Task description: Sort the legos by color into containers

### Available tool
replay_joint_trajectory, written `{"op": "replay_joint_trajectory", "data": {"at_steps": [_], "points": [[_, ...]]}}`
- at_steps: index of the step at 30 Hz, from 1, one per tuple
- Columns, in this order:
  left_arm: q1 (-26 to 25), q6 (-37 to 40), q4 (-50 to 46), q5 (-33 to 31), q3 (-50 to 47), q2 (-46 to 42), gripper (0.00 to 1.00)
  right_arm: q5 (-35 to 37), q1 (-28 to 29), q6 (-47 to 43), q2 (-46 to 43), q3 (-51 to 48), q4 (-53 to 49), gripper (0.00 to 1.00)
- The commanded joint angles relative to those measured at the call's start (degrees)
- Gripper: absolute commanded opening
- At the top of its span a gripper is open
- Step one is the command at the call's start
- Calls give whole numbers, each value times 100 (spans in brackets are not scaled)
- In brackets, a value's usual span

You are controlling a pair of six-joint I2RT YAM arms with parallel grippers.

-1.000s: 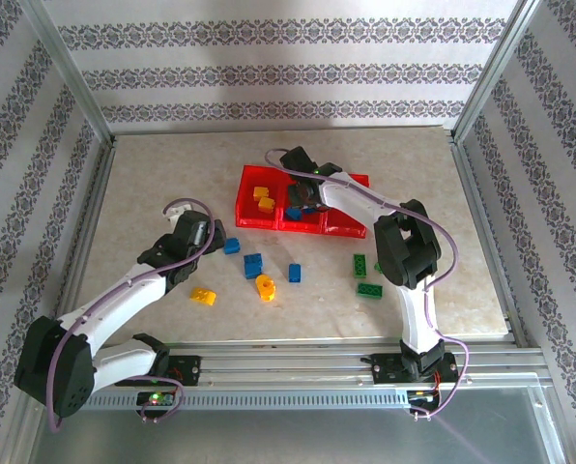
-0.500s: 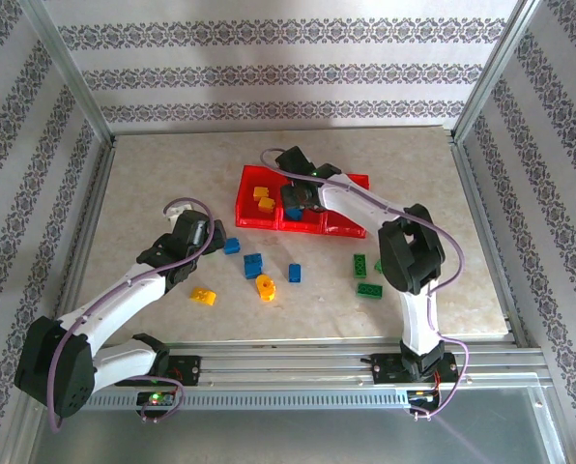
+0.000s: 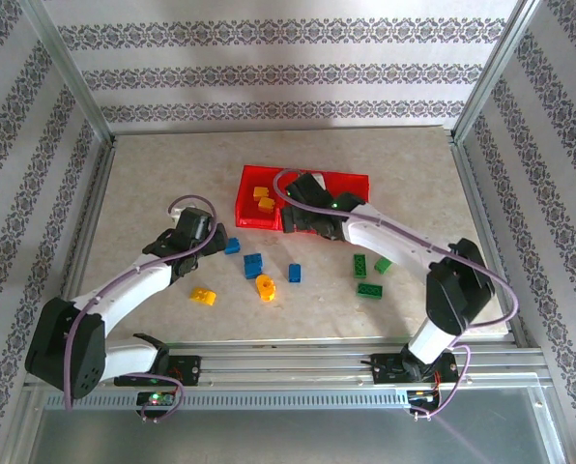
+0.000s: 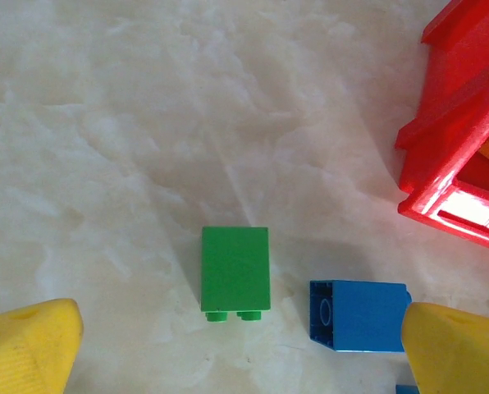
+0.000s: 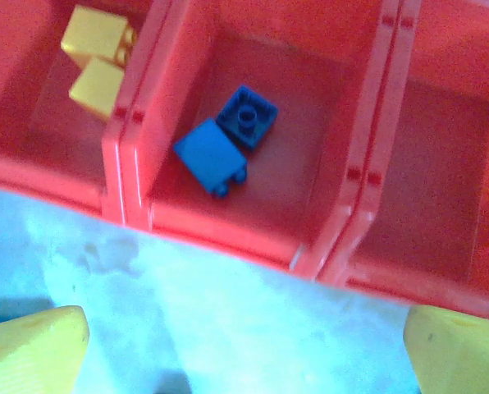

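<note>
By the red tray (image 5: 228,234), right hand (image 5: 244,351) spread wide, left hand (image 4: 240,351) wide over green lego (image 4: 235,269)

yellow legos (image 3: 266,287): 4 | blue legos (image 3: 253,265): 5 | green legos (image 3: 369,290): 4 | red tray (image 3: 346,180): 1, three compartments

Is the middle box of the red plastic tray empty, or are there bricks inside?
Not empty. In the right wrist view, the middle compartment holds two small blue plastic bricks, lying on its floor.
</note>
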Motion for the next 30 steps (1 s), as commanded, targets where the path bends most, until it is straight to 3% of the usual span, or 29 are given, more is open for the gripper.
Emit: {"op": "replay_joint_trajectory", "data": {"at_steps": [1, 9, 19, 30], "points": [[109, 67, -13, 93, 148, 68, 100, 192, 211, 537, -411, -458, -183, 98], [171, 31, 0, 99, 133, 110, 100, -244, 652, 1225, -453, -1098, -214, 97], [210, -70, -13, 156, 88, 81, 100, -1281, 871, 1413, 372, -1058, 210, 78], [221, -108, -22, 183, 9, 15, 100, -1387, 887, 1518, 1142, -840, 232, 64]]}}
